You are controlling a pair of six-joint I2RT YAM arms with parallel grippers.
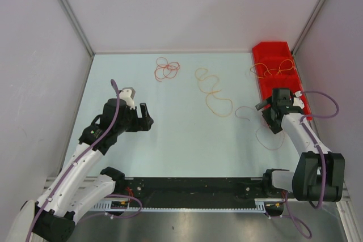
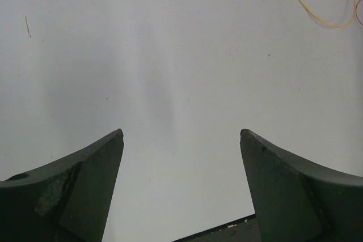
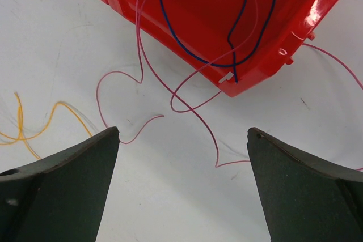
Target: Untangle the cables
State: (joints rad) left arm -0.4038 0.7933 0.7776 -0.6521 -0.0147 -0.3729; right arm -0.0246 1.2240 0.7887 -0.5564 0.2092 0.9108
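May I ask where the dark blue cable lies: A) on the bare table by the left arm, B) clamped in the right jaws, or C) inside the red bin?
C: in the right wrist view the dark blue cable loops across the floor of the red bin.

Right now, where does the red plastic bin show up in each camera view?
Top external: red plastic bin in the far right corner of the table.
Left wrist: not in it.
Right wrist: bin across the top edge.
Shared landmark: thin pinkish cable looping on the table by the bin's near end.
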